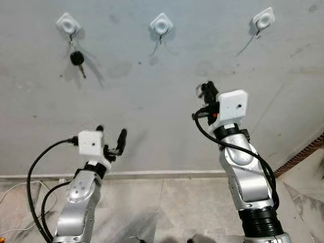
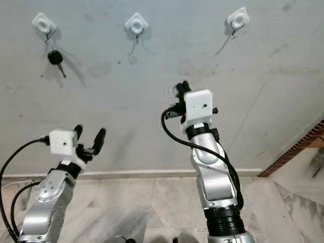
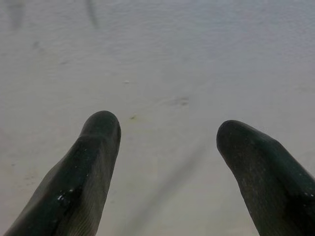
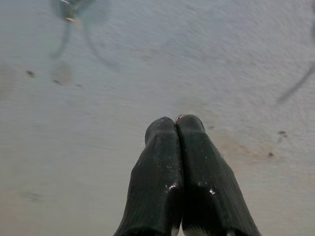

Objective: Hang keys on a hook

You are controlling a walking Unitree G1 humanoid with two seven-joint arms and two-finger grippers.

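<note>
A black-headed key [image 1: 77,58] hangs from the leftmost white hook [image 1: 68,23] on the grey wall. Two more white hooks, the middle hook [image 1: 161,24] and the right hook [image 1: 263,19], carry nothing. My left gripper [image 1: 111,135] is low at the left, well below the hanging key, open with nothing between its fingers [image 3: 93,162]. My right gripper [image 1: 207,89] is raised toward the wall between the middle and right hooks; its fingers [image 4: 179,162] are pressed together with nothing visible between them.
A white skirting strip [image 1: 162,174] runs along the foot of the wall above a pale tiled floor [image 1: 167,202]. A brick-edged step [image 1: 304,152] rises at the right. Black cables [image 1: 35,192] loop beside my left arm.
</note>
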